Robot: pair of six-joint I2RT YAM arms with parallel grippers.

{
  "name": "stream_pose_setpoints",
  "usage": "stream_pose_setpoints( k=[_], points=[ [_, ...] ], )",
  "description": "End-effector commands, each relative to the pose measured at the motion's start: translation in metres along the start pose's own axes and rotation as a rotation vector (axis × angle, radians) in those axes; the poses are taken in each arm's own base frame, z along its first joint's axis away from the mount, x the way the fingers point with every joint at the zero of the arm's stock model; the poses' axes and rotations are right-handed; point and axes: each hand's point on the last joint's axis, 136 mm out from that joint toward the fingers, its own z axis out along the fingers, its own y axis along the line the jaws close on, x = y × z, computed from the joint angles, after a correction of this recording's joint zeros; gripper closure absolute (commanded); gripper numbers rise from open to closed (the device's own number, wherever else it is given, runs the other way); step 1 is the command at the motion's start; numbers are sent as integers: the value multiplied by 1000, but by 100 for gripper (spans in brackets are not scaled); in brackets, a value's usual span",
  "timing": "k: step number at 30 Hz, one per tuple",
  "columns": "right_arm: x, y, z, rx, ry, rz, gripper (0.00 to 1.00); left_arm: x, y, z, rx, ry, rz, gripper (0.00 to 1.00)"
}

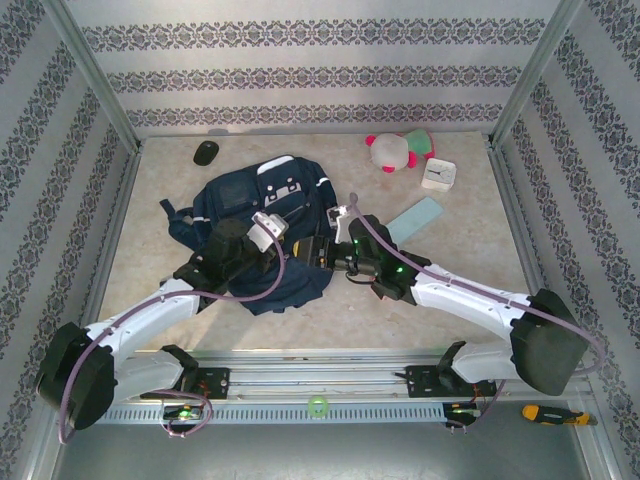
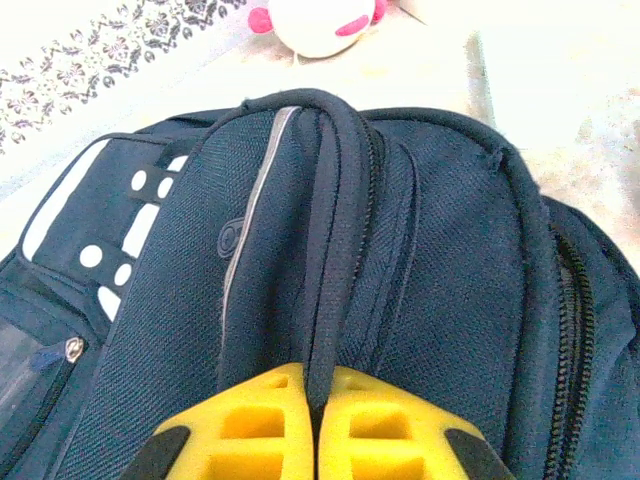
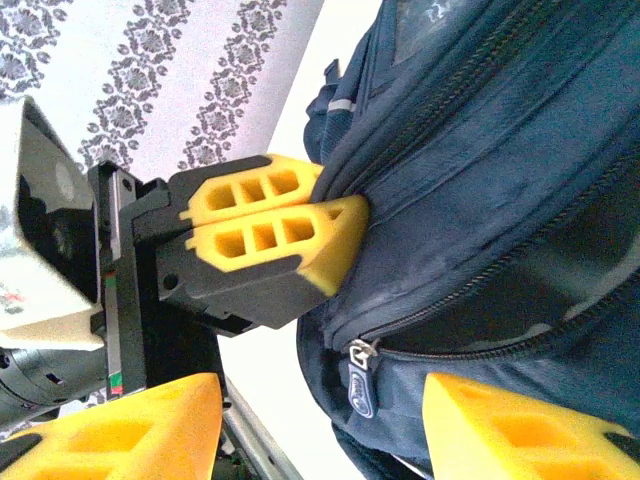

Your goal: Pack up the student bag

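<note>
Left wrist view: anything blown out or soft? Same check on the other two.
Left wrist: table and plush toy behind blown out to near white, student bag weave sharp. Right wrist: right gripper jaws soft at the bottom edge, bag zipper crisp. Top external: even light, only faint shadows.

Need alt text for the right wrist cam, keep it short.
The left gripper, yellow fingers shut, pinches a fold of the navy student bag next to a zipper line. At the bottom edge the right gripper stands open, with a silver zipper pull in view between its fingers.
</note>
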Motion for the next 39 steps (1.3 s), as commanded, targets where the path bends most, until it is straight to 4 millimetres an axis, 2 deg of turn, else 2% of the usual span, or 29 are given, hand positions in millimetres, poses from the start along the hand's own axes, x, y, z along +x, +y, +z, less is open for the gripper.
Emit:
stream_pose_setpoints(
  k=[1, 8, 12, 14, 15, 17, 19, 21, 25, 30, 33, 36, 39],
  points=[
    [-19, -21, -3, 4, -40, 172, 41, -49, -6, -21, 94, -231, 83, 100],
    [-39, -21, 10, -18, -87, 239, 37, -52, -21, -32, 185, -277, 125, 100],
    [-49, -6, 20, -93, -90, 249, 38, -48, -25, -31, 206, -262, 134, 100],
    [-51, -1, 25, -115, -81, 251, 43, -46, -25, -31, 211, -255, 138, 100],
    [-51, 0, 27, -119, -83, 252, 51, -45, -24, -29, 211, -246, 134, 100],
    [-55, -2, 29, -112, -108, 270, 72, -43, -24, -28, 215, -221, 107, 99],
    [-58, -6, 28, -100, -153, 292, 89, -43, -20, -29, 200, -200, 37, 89],
    [-63, -6, 27, -93, -195, 305, 98, -41, -15, -33, 175, -168, -54, 75],
    [-70, 1, 26, -84, -262, 296, 100, -30, -1, -51, 87, -48, -281, 62],
    [-76, 9, 28, -87, -316, 286, 100, 1, -3, -76, 27, 111, -636, 57],
    [-75, 11, 31, -81, -325, 284, 100, 22, -19, -81, 41, 190, -837, 57],
    [-73, 11, 33, -81, -324, 296, 100, 37, -30, -85, 36, 245, -918, 57],
    [-72, 9, 36, -73, -324, 304, 100, 43, -39, -82, 55, 254, -958, 59]
  ],
)
